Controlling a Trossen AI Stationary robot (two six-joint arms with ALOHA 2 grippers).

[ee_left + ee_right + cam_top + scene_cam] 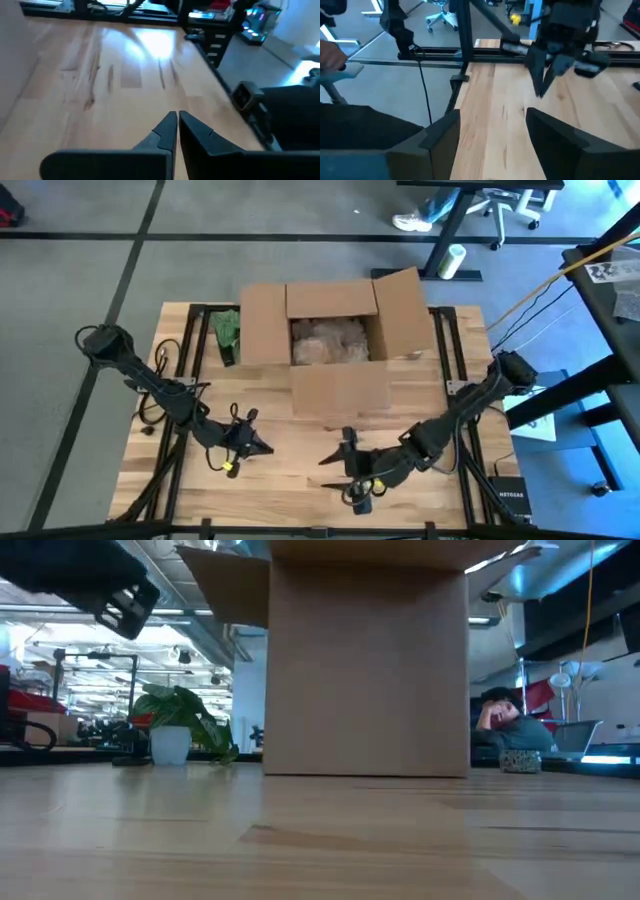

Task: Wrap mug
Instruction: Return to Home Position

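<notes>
The mug is out of view in every frame. An open cardboard box (330, 330) stands at the table's far middle, with crumpled pale wrapping (328, 342) inside it. My left gripper (266, 447) hovers over the bare wood at the near left, shut and holding nothing (178, 121). My right gripper (326, 459) is at the near middle and faces the left one. Its fingers are open with nothing between them (492, 117). The right wrist view also shows the left gripper (543, 89), fingers together and pointing down.
A small green plant in a white pot (228, 330) stands left of the box, at the far left. The box's front flap (340, 390) sticks out over the table. Cables run along both table sides. A person (500, 720) sits beyond the table.
</notes>
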